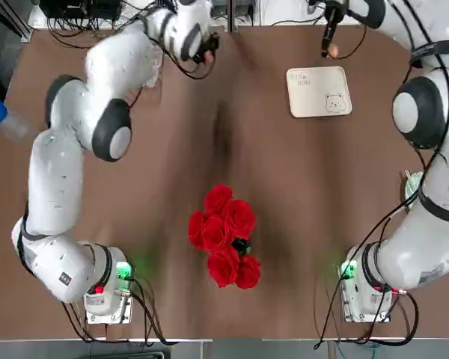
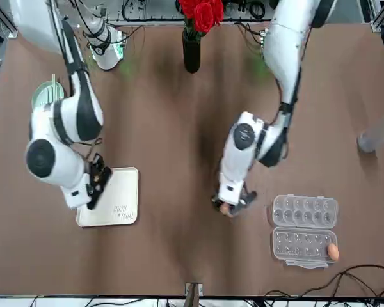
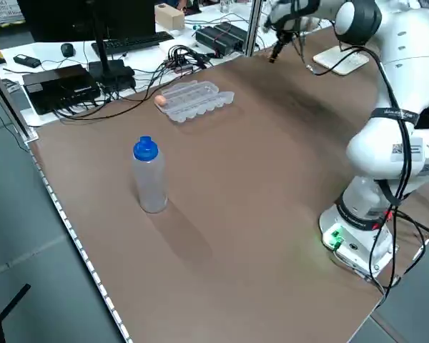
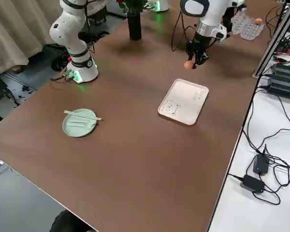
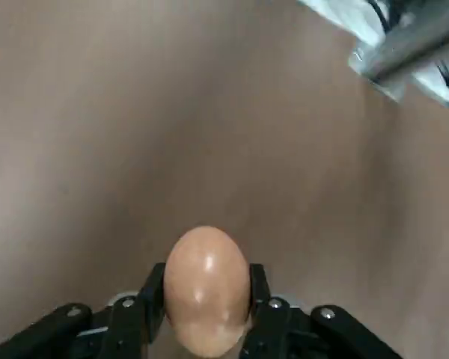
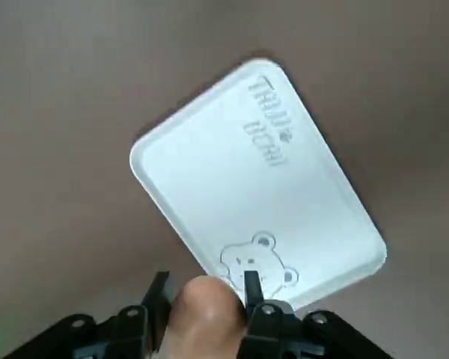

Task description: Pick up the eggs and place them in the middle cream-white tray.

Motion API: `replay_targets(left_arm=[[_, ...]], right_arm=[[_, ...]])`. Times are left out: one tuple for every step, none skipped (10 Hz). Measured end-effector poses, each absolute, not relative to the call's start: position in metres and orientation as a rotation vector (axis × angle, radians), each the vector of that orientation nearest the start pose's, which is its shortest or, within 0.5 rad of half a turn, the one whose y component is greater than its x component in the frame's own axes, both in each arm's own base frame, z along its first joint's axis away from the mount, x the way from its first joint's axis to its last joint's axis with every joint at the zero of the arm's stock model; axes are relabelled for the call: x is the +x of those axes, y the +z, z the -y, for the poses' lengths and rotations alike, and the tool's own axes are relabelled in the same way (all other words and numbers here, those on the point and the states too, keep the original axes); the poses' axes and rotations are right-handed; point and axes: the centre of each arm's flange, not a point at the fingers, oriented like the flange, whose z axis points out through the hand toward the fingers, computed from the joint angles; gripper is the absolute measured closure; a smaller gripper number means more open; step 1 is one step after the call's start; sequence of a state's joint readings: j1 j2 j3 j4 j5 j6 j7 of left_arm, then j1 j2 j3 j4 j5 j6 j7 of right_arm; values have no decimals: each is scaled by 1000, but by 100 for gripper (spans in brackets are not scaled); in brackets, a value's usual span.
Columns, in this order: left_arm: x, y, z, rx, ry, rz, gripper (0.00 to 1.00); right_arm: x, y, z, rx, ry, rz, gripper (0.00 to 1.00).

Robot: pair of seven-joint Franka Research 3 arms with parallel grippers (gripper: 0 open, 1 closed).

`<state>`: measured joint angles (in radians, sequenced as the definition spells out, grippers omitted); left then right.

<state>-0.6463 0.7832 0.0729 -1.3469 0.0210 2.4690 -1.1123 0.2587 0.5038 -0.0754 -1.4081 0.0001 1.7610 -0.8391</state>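
Carrying one egg [image 6: 202, 310] between its fingers, the right gripper [image 6: 203, 299] hangs at the far side of the table, just beyond the far edge of the cream-white tray [image 1: 319, 91]. The wrist view shows the tray directly ahead of this gripper, with the bear drawing at the corner nearest to the fingertips, so I judge that only a short move toward the tray's centre and then down is needed. The egg's long axis seems to run along the fingers, pointing downward.

The left gripper [image 5: 207, 299] is also pinching an egg [image 5: 206, 288], in the same way — long axis along the fingers. It hovers over bare brown table at the far side, left of centre in the top view, between the clear plastic egg carton [image 2: 304, 229] and the tray. The tray lies to its right, well apart, so the right gripper is clearly the nearer one, but the left one should place first.

A third egg [image 2: 333, 252] is in a corner cell of the carton, not yet picked. The tray itself is empty at this moment — no egg has been placed.
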Motion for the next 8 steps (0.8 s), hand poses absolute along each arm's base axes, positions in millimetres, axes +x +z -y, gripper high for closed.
replay_targets(left_arm=[[625,282,455,-3248,-486,839,53],[613,268,476,-3277,-515,862,53],[604,252,488,-3294,-524,860,53],[595,237,498,-3296,-503,831,53],[584,221,508,-3293,-477,799,53],[577,206,512,-3285,-455,782,53],[574,197,513,-3280,-444,775,53],[572,194,515,-3281,-439,767,53]], right_arm=[[672,395,-114,-2737,233,1495,56],[671,385,-92,-2764,213,1452,56],[669,373,-68,-2791,193,1405,56],[667,363,-48,-2813,179,1366,56],[666,353,-31,-2837,151,1332,56],[666,343,-16,-2865,107,1301,56],[665,335,-4,-2887,72,1276,56],[665,330,3,-2902,43,1260,56]])
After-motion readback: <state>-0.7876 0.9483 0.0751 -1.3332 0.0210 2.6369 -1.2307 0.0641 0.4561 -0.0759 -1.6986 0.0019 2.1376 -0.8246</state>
